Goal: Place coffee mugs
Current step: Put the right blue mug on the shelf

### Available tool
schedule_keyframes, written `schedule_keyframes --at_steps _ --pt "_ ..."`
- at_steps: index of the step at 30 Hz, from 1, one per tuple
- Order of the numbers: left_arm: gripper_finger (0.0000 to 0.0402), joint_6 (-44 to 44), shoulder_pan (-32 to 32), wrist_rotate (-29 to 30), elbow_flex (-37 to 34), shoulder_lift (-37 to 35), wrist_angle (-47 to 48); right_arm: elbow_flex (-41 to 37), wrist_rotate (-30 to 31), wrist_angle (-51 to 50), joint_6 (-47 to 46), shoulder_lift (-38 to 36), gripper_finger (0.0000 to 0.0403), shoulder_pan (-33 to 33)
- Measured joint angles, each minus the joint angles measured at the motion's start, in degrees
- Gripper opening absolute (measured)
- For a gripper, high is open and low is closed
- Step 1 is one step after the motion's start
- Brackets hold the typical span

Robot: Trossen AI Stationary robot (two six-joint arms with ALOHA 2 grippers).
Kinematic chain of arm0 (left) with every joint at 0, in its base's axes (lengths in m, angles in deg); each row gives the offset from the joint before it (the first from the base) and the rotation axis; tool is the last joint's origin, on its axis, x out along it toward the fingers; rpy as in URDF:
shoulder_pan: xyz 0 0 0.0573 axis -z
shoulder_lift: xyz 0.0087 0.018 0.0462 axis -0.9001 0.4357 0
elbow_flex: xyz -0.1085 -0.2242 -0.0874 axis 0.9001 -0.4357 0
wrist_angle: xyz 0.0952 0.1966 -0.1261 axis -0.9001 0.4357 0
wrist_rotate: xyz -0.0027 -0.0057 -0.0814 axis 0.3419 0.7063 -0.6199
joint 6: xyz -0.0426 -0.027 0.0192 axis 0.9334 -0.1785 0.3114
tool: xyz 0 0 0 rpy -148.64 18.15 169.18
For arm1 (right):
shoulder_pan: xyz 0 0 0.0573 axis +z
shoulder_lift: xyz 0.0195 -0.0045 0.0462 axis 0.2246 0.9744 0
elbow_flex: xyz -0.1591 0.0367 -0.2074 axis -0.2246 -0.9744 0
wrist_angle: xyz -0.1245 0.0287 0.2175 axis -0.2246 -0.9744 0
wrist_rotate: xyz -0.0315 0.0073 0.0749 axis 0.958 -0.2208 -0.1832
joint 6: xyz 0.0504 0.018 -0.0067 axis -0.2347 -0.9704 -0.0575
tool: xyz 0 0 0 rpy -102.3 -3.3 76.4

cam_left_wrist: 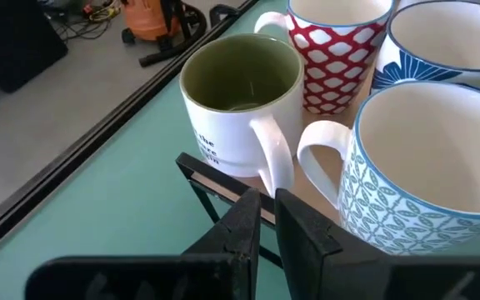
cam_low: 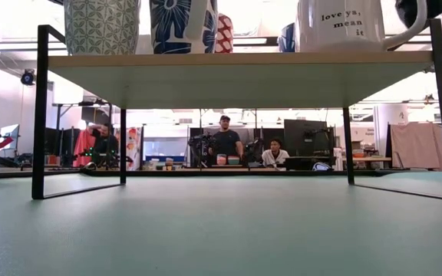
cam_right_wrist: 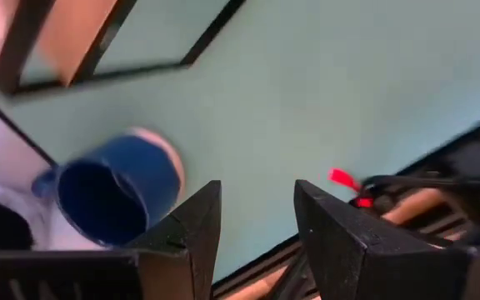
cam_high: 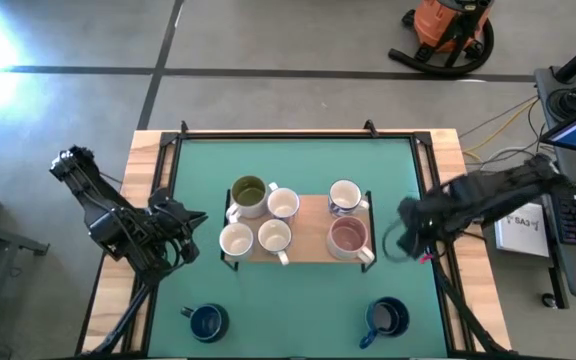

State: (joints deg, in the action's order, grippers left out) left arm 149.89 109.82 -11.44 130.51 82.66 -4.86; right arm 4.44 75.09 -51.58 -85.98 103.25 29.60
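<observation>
1. Rack [cam_high: 313, 222] – wooden shelf on a black wire frame, mid table. Six mugs on it: olive-inside mug [cam_high: 249, 193], three white ones beside it [cam_high: 283, 204] [cam_high: 236, 239] [cam_high: 274, 236], patterned mug [cam_high: 344, 196] toward the right end, pinkish mug [cam_high: 348, 237] next to that.
2. Two navy mugs not yet placed, both on the green mat near the table's front edge: one front-left [cam_high: 206, 321], one front-right [cam_high: 385, 317].
3. Left gripper [cam_high: 190, 222] sits just beside the rack's left end; fingers together, nothing held. Its wrist cam looks right at the olive-inside mug's handle [cam_left_wrist: 275, 148].
4. Right gripper [cam_high: 405, 232] hovers just off the rack's right end, near the pinkish mug; fingers apart, empty. Its wrist cam shows a navy mug [cam_right_wrist: 115, 187] on the mat below.
5. Step, as I judge it: between placements – six up, two to go. Right arm looks best set for the front-right navy mug.
6. Next move needs: right gripper to come toward the front edge, drop over the mug's rim or handle, close, lift, then find a free spot on the shelf w/o knocking the pinkish mug. Free room looks tight – the gap mid-shelf seems the likeliest spot.
</observation>
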Motion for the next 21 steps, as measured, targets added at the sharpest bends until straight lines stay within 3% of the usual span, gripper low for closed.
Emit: schedule_keyframes --at_steps 6,10,14,21 --pt "0.0022 -0.7 0.0 0.0 0.0 -0.1 0.2 -0.5 1.2 6.1 -8.1 6.9 0.0141 16.9" --pt "0.0022 -1.2 0.0 0.0 0.0 -0.1 0.2 -0.5 3.6 11.7 -9.4 12.2 0.0141 24.6" --pt "0.0022 -1.2 0.0 0.0 0.0 -0.1 0.0 -0.5 5.5 14.1 -9.2 17.4 0.0141 28.7" --pt "0.0023 -1.1 0.0 0.0 0.0 -0.1 -0.2 -0.5 5.6 21.2 -8.4 23.8 0.0141 29.5"
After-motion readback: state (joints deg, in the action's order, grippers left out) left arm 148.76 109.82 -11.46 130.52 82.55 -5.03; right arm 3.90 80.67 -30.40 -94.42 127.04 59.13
